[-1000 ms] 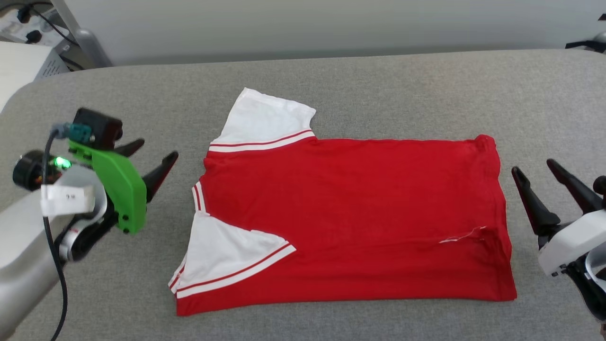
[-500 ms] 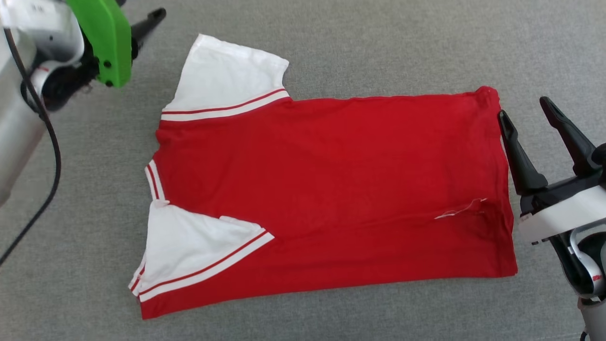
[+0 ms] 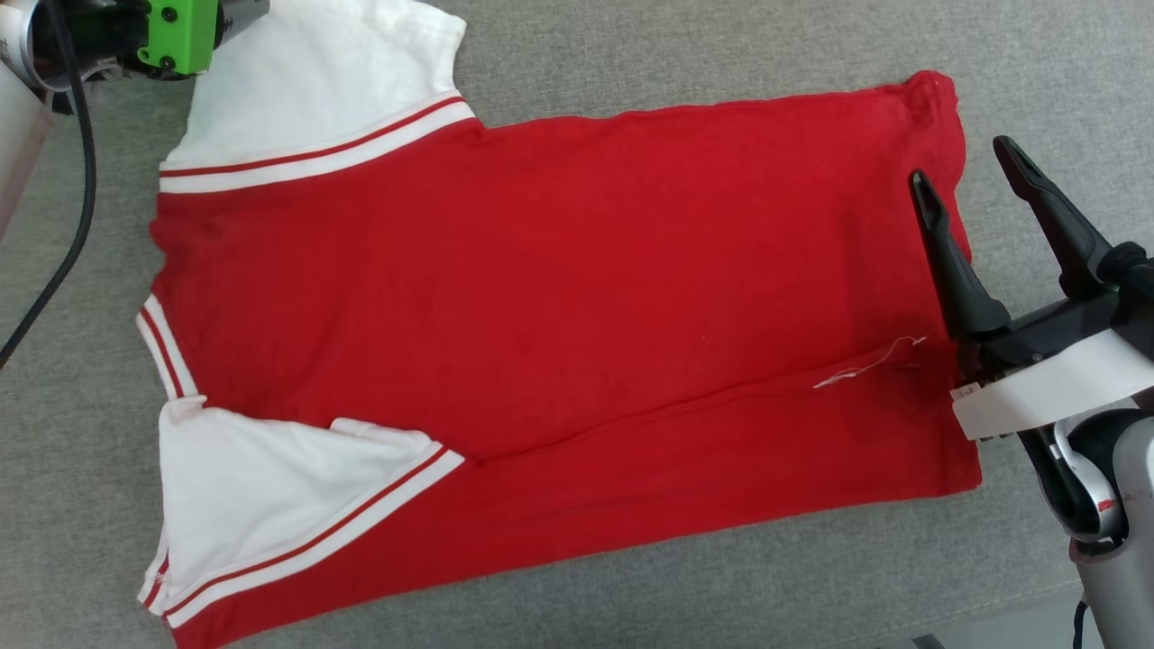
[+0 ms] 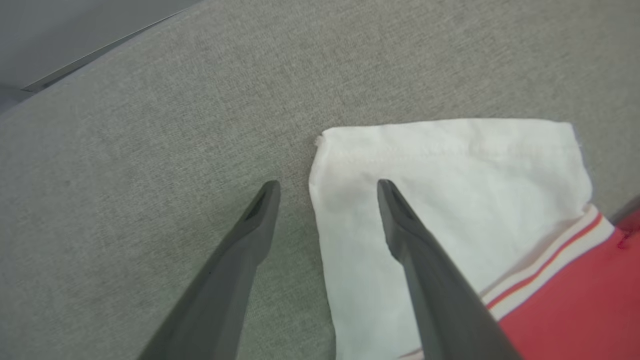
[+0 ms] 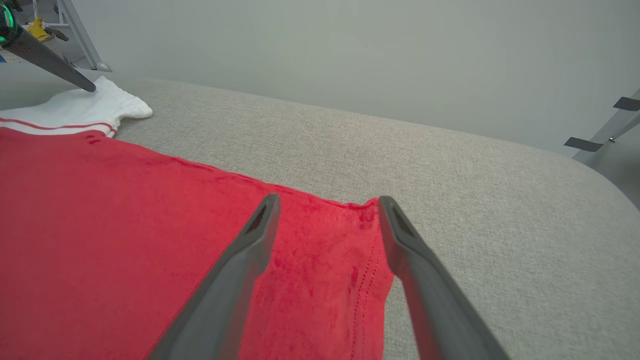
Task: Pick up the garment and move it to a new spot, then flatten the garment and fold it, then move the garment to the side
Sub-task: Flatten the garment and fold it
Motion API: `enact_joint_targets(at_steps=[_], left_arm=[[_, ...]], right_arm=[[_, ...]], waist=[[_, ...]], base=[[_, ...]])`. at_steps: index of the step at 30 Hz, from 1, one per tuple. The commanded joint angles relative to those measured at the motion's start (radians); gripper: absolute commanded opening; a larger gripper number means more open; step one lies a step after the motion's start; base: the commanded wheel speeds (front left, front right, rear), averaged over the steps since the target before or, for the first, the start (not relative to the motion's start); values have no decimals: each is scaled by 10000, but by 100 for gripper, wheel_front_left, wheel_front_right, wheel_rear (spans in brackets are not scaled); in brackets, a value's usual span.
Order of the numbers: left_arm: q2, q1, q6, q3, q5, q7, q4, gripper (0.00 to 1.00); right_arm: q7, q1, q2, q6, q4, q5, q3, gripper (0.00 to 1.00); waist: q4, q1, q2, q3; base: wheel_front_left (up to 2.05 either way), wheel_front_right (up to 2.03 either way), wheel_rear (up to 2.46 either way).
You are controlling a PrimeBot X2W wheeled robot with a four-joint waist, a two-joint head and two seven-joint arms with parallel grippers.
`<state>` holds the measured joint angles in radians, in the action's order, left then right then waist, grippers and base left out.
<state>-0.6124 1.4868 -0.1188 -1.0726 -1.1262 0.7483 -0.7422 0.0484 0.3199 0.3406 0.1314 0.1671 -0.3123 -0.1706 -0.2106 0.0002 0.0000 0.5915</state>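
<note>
The garment, a red T-shirt with white sleeves, lies flat on the grey cushion, collar to the left and hem to the right. My right gripper is open at the hem's far corner. In the right wrist view that red corner sits between the gripper's two fingers. My left arm's green mount is at the top left by the far sleeve. The left gripper is open and straddles the side edge of the white sleeve, one finger over fabric, one over cushion.
The grey cushion spreads all round the shirt; its front edge shows at the lower right. A black cable hangs from the left arm. A loose white thread lies near the hem. A metal frame leg stands beyond the cushion's right end.
The head camera has tilted down and closer, so the whole picture shifted. My left gripper has gone from beside the collar to the far sleeve. My right gripper has moved in over the hem's far corner.
</note>
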Motion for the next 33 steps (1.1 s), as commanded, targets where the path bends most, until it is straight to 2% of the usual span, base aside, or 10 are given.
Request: enact_joint_targets(at_steps=[1, 7, 8, 9, 14, 20, 24, 29, 33], left_arm=[[85, 63, -52, -82, -32, 42, -89, 100], [38, -316, -96, -513, -16, 360, -368, 100], [28, -382, -101, -582, -10, 375, -371, 23], [5, -436, -105, -669, 26, 375, -360, 0], [-69, -509, -114, -850, 128, -146, -75, 0], [-90, -486, -117, -1064, 289, -1337, 792, 0], [-108, -606, -117, -1284, 409, -2035, 1442, 0], [-145, -764, -118, -1482, 538, -2630, 2165, 0], [-136, -782, -118, -1562, 653, -2931, 2583, 0]], right_arm=[[91, 207, -58, -7, -59, 72, -30, 100], [241, 290, -58, -7, -330, 42, -35, 100], [261, 307, -48, -7, -382, 21, -14, 100], [276, 329, -30, -7, -432, -8, 6, 100], [294, 558, 156, -7, -484, -78, 340, 100], [-536, 1139, 1128, -7, -328, -243, 718, 100], [-2266, 1694, 2232, -7, -344, -871, 361, 100], [-5245, 2596, 3464, -7, -763, -2506, -566, 100], [-7428, 3526, 4055, -7, -1388, -3699, -1437, 100]], waist=[[-410, -2, 0, 431], [-461, -2, 0, 497], [-443, -2, 0, 488], [-421, -2, 0, 470], [-195, -2, 0, 228], [323, -2, 0, -392], [708, -2, 0, -767], [1080, -2, 0, -967], [1329, -2, 0, -934]], base=[[0, 0, 0], [0, 0, 0], [0, 0, 0], [0, 0, 0], [0, 0, 0], [0, 0, 0], [0, 0, 0], [0, 0, 0], [0, 0, 0]])
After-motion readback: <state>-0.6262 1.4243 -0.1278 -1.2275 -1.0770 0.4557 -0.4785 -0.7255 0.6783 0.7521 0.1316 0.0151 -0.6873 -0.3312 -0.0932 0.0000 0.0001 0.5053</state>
